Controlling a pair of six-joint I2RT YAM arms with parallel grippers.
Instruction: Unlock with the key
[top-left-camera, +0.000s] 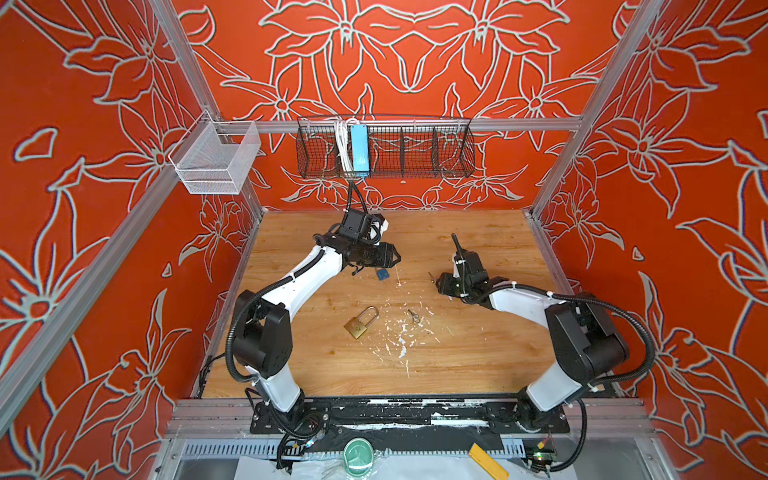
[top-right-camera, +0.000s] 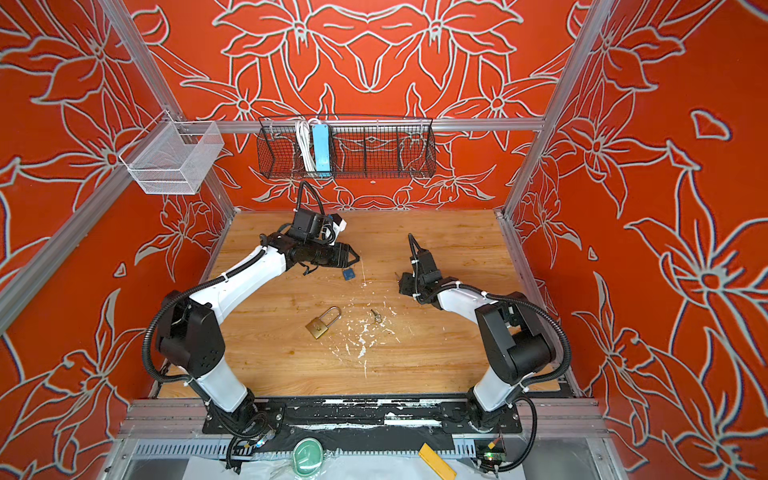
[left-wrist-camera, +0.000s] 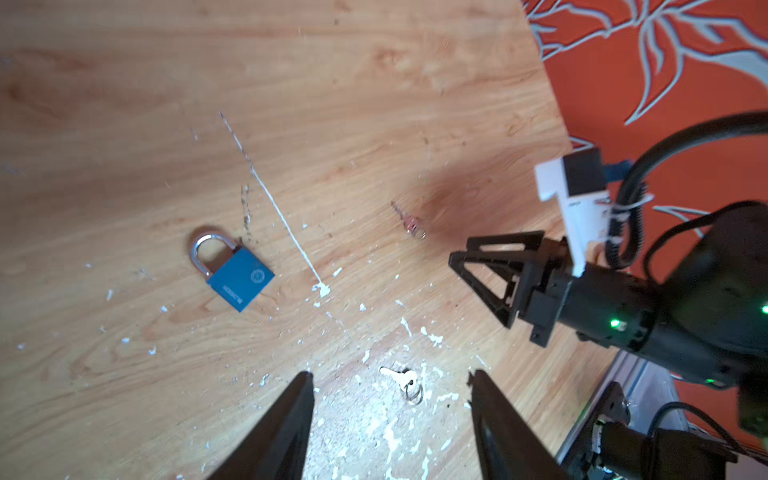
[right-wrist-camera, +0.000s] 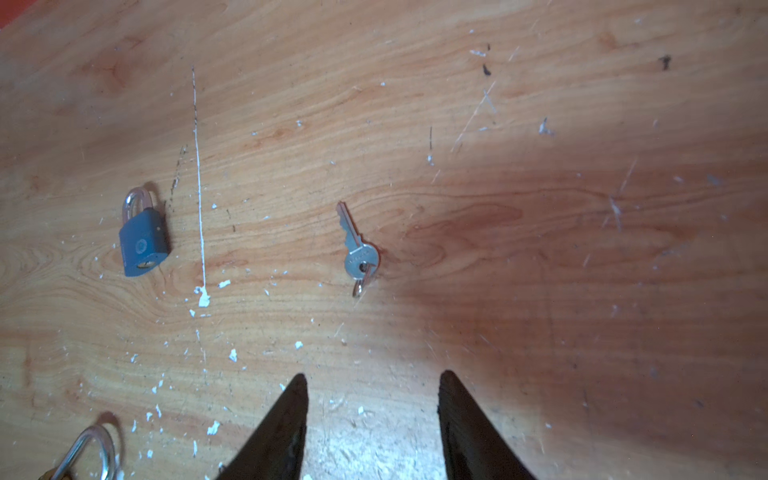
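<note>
Two padlocks lie on the wooden table: a blue one (top-left-camera: 382, 274) (top-right-camera: 348, 274) (left-wrist-camera: 239, 272) (right-wrist-camera: 143, 245) and a brass one (top-left-camera: 360, 323) (top-right-camera: 322, 324) nearer the front. A silver key on a ring (top-left-camera: 413, 316) (top-right-camera: 376, 316) (left-wrist-camera: 401, 379) rests among white flecks. A second key (top-left-camera: 431, 276) (right-wrist-camera: 357, 253) (left-wrist-camera: 409, 220) lies just ahead of my right gripper (top-left-camera: 440, 282) (right-wrist-camera: 372, 378), which is open and empty. My left gripper (top-left-camera: 395, 255) (left-wrist-camera: 390, 378) hovers beside the blue padlock, open and empty.
White paint flecks (top-left-camera: 399, 336) scatter over the table's middle. A black wire basket (top-left-camera: 384, 147) hangs on the back rail and a white mesh basket (top-left-camera: 216, 160) on the left rail. Red patterned walls close in on three sides. A green tape roll (top-left-camera: 358, 455) sits below the front edge.
</note>
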